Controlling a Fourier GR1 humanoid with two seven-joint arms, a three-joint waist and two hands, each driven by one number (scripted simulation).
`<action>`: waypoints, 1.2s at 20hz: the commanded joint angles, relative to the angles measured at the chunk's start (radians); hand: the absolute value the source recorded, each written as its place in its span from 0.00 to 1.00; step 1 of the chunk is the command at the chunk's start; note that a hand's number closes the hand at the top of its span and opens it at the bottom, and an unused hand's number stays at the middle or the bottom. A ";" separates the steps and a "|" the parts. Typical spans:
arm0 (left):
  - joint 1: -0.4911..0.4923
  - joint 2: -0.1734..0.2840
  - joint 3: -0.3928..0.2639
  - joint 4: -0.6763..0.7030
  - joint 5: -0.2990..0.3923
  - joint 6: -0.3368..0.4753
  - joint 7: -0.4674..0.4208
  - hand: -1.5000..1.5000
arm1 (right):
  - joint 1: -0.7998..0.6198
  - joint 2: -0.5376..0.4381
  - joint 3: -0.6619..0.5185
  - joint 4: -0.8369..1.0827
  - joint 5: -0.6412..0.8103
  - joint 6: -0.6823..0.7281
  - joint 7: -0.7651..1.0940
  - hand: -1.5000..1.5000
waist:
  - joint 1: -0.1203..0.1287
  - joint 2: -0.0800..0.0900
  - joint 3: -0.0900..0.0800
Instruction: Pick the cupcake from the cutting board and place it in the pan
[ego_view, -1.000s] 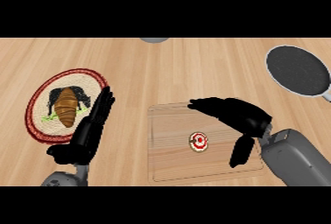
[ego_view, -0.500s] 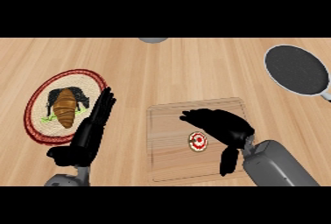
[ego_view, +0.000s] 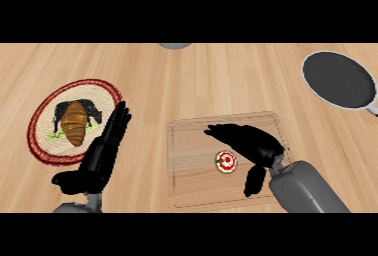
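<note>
The wooden desk (ego_view: 192, 85) is carrying everything here, with the cutting board (ego_view: 193, 185) lying near its lower middle. A woven plate (ego_view: 46, 131) holding a croissant (ego_view: 74, 127) is sitting well to the left, and the dark pan (ego_view: 338, 79) is resting at the upper right, well apart from the board.

The right robot hand (ego_view: 249, 145) is hovering over the board with its fingers spread and its thumb pointing down, released and grasping nothing. The left robot hand (ego_view: 103, 150) is resting between plate and board, fingers straight, also released.

The cupcake (ego_view: 227, 160), smallest of all, is sitting on the board just beside the right robot hand's palm, between thumb and fingers but not yet enclosed.

The risk from here is a glancing closure: the cupcake is lying toward the palm's edge rather than centred, so closing fingers may be nudging it sideways or tipping it over instead of pinching it. The long carry to the pan then adds a chance of slipping.
</note>
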 joint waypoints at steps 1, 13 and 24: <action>-0.066 -0.034 0.015 0.028 -0.026 -0.003 0.045 0.50 | -0.024 0.045 -0.027 0.096 0.050 -0.024 -0.066 0.00 | -0.001 0.001 0.000; -0.011 -0.050 0.022 -0.014 -0.059 -0.021 0.039 0.50 | -0.111 0.064 0.033 0.341 0.220 -0.058 -0.200 1.00 | 0.008 0.002 0.000; 0.006 -0.041 0.077 -0.048 -0.038 -0.065 0.071 0.50 | -0.116 0.152 -0.022 0.481 0.342 -0.305 -0.284 1.00 | 0.005 0.001 0.000</action>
